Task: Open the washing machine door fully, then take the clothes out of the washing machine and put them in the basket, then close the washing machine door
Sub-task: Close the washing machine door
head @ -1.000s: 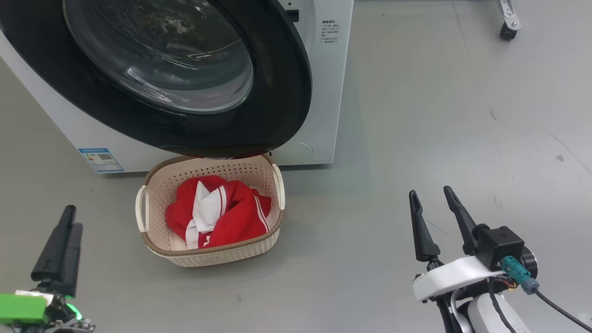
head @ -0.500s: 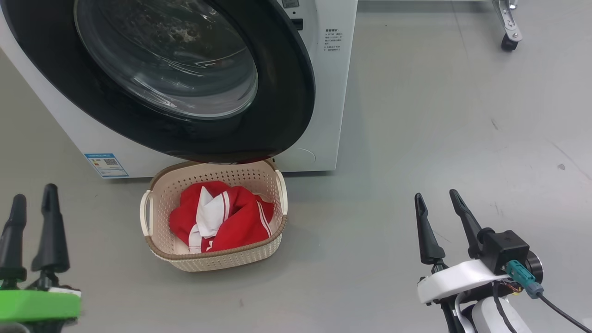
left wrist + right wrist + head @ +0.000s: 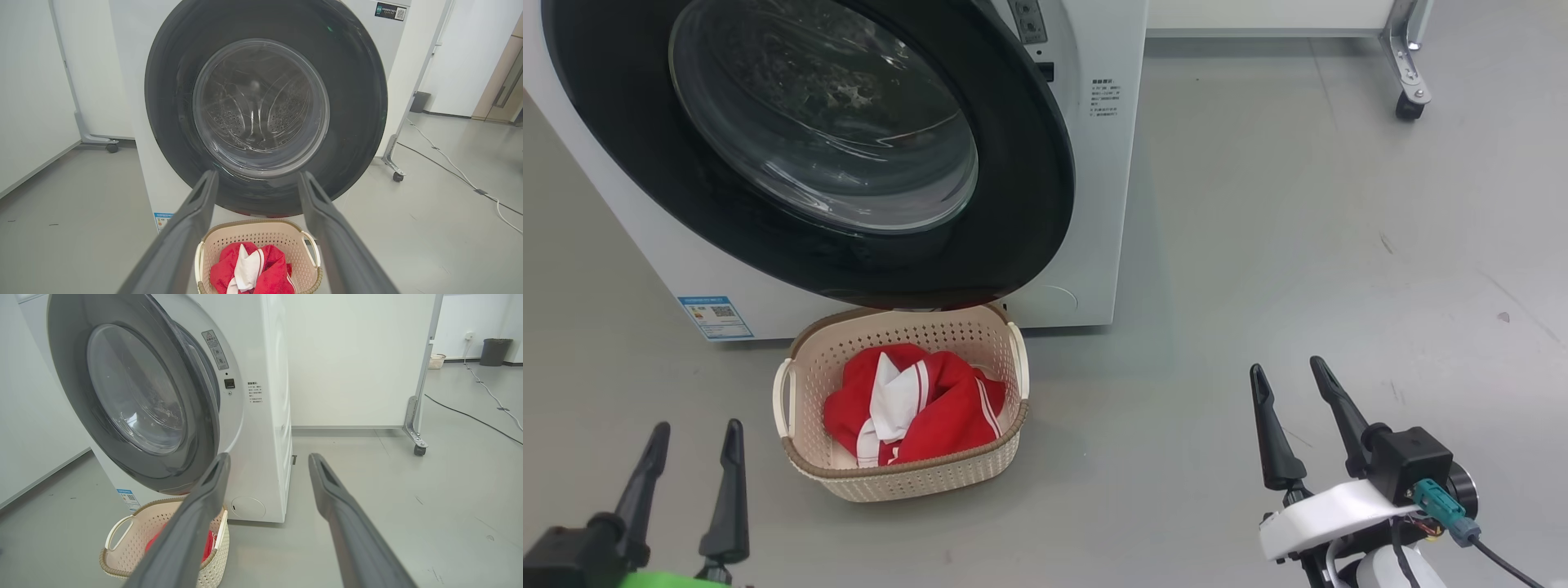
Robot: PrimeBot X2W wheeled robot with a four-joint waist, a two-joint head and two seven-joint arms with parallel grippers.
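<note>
The large round washing machine door [image 3: 1029, 188], glossy black rim around a bulging clear glass bowl, lies ahead of me and higher than both my tools. It is swung almost flat against the big white front-loading washing machine [image 3: 1094, 204]. Its latch edge, on my right, seems to stand a little proud, and I cannot tell whether it has caught. Under its lower rim the small oval cream perforated basket [image 3: 907, 482] holds the bright red, white-striped clothes [image 3: 931, 408]. I judge only the closing push remains. My right gripper [image 3: 1286, 365], fingers spread wide and empty, is on that free edge's side, though well apart from it. My left gripper [image 3: 696, 426], equally wide and empty, points squarely at the glass.
</note>
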